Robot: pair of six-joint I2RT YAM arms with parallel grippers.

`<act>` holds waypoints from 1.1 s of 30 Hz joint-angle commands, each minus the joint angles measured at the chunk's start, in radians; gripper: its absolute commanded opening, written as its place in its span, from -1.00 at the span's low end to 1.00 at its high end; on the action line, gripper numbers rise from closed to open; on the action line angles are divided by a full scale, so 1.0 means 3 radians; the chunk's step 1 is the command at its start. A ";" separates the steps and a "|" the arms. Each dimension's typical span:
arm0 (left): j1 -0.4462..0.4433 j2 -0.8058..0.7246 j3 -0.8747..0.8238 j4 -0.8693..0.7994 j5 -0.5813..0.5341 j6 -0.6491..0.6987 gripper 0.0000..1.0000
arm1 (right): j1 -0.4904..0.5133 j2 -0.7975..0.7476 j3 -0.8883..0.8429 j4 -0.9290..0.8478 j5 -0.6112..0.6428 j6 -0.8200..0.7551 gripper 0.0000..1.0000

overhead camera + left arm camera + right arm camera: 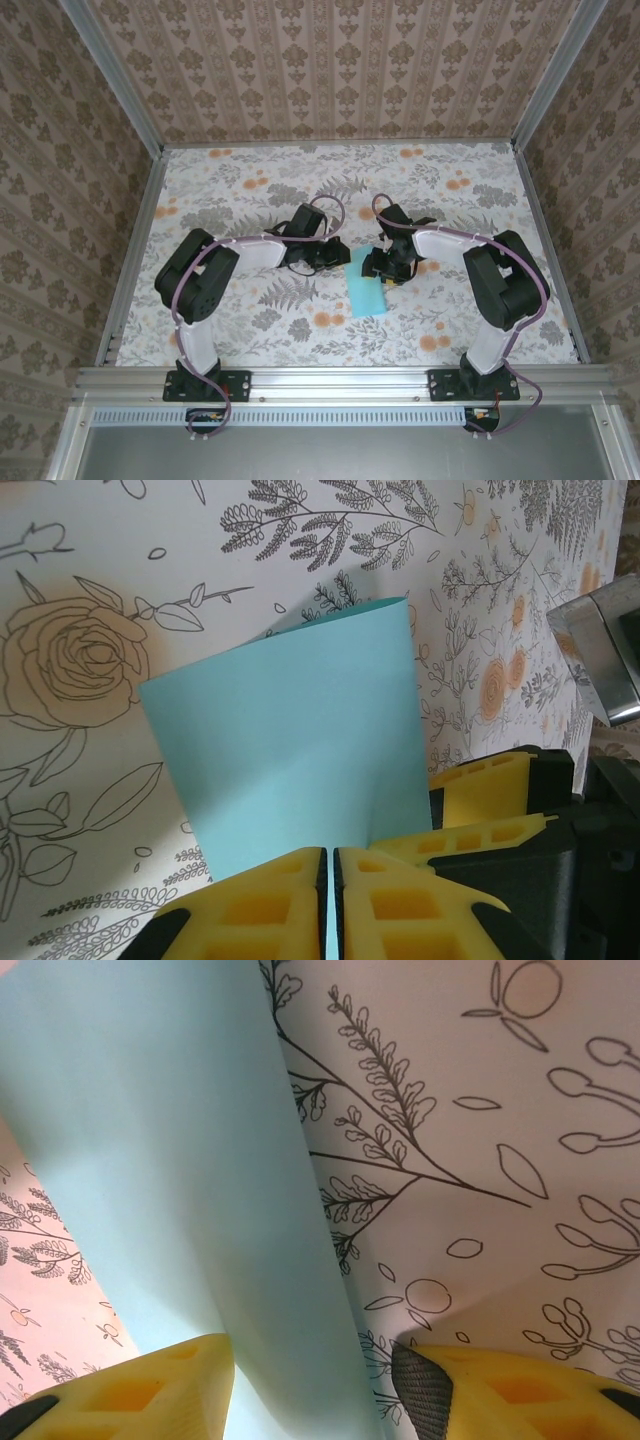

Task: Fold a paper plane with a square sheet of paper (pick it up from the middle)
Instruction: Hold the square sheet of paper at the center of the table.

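The square sheet of paper (366, 296) is light teal and lies in the middle of the floral table, bent over on itself between the two grippers. In the left wrist view the paper (290, 730) rises as a curved flap, and my left gripper (330, 852) is closing on its near edge, a thin teal strip showing between the yellow pads. My left gripper (340, 258) sits at the sheet's upper left. My right gripper (385, 272) is at its upper right. In the right wrist view my right gripper (312, 1348) stands open, its fingers either side of the curled paper (170, 1160).
The floral tablecloth (250, 190) covers the whole work surface. Aluminium frame rails (135, 250) and patterned walls border it on the left, right and far sides. The right gripper's yellow fingers (490, 785) stand close beside my left gripper.
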 commanded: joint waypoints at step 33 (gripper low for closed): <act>-0.0064 0.0249 0.0259 -0.0320 0.0084 0.0043 -0.86 | 0.0028 0.0655 -0.0241 -0.0019 0.0679 -0.0044 0.06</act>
